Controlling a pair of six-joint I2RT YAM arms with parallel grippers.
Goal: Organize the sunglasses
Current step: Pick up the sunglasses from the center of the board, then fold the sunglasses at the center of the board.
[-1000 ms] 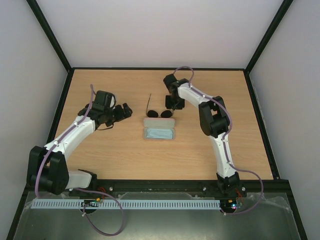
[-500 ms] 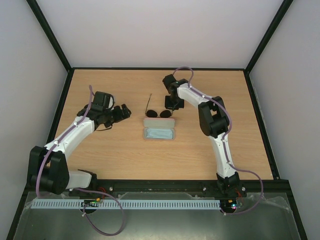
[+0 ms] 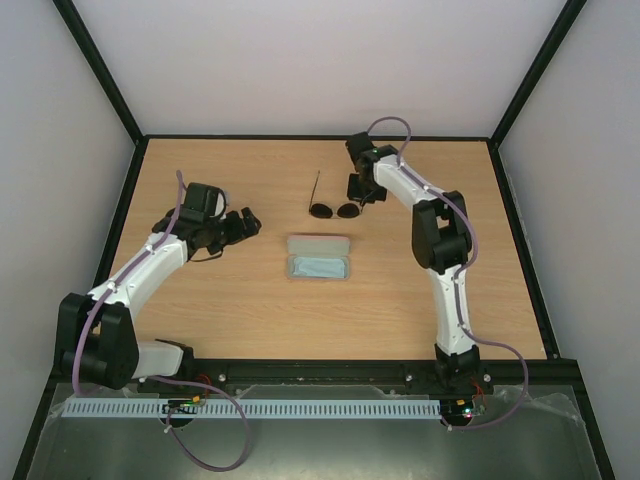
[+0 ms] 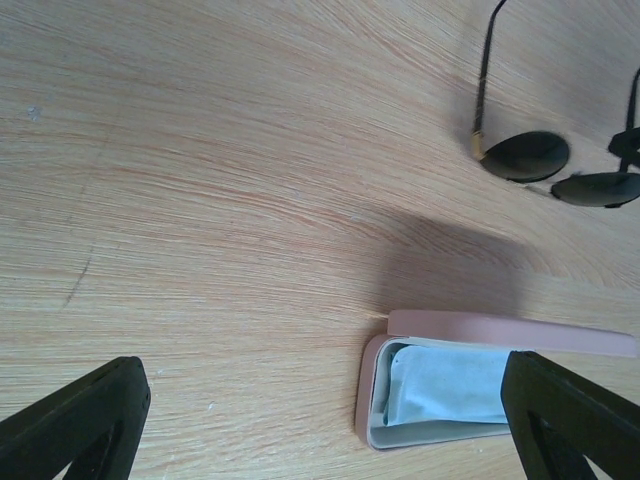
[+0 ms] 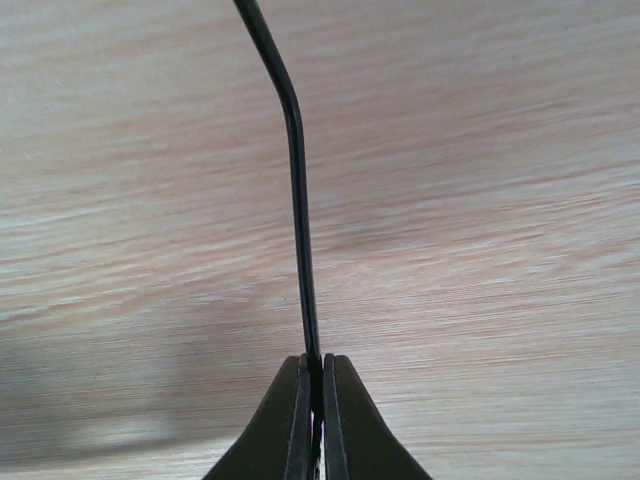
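Where the right pincer (image 5: 317, 365) nips, a sunglasses (image 3: 322, 211) temple sits.

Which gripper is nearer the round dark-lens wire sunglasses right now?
Right. The right gripper is shut on one thin temple arm of the round dark-lens wire sunglasses. The left gripper hangs open, apart from them, off to their left in the top view.

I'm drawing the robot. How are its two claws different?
The left claw is wide open and empty; the right claw is pinched shut on a thin arm of the sunglasses. The left claw hangs left of the case; the right claw is beyond it, by the sunglasses. Both are black with two fingers.
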